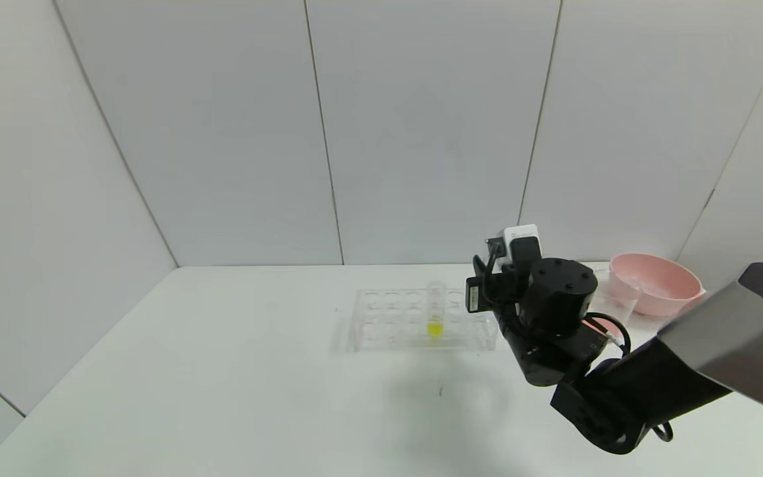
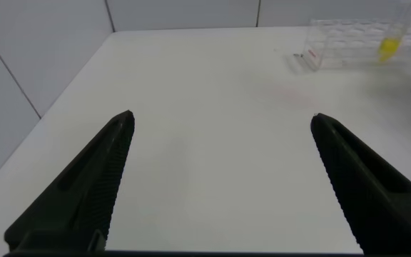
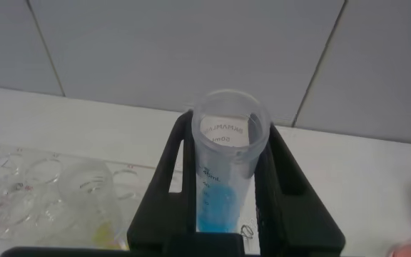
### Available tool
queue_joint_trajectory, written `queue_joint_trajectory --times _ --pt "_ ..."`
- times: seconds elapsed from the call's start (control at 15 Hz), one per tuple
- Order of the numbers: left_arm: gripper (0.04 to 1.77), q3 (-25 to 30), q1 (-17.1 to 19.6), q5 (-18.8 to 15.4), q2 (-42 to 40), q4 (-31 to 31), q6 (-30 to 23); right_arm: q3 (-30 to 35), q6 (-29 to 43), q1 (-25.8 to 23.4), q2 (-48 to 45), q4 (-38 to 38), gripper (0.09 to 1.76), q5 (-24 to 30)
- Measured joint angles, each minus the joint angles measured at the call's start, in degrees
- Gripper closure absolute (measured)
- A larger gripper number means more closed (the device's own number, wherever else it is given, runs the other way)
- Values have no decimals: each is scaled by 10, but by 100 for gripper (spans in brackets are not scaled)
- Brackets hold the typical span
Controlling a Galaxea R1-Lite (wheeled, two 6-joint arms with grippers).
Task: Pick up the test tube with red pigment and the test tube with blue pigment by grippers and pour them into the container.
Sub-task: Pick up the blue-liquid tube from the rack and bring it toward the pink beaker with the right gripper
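The test tube with blue pigment [image 3: 225, 171] sits clamped upright in the right gripper [image 3: 227, 193].

container [image 1: 610, 306]: mostly hidden behind right arm | red tube: unseen

A white worktop [image 1: 222, 371] runs back to grey wall panels. Near its middle sits a clear many-holed tube rack [image 1: 414, 321] holding one tube with yellow liquid [image 1: 435, 310]. Over at the far right corner rests a pink bowl [image 1: 654, 283].
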Motion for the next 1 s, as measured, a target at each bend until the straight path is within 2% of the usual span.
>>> queue_joint_trajectory --times 0.67,0.8,1.0 --pt "5 0 0 0 0 0 0 10 -4 9 -45 14 132 3" --pt "5 0 0 0 0 0 0 27 -1 5 -57 16 132 33" --pt "5 0 0 0 0 0 0 80 13 -9 -90 18 132 118"
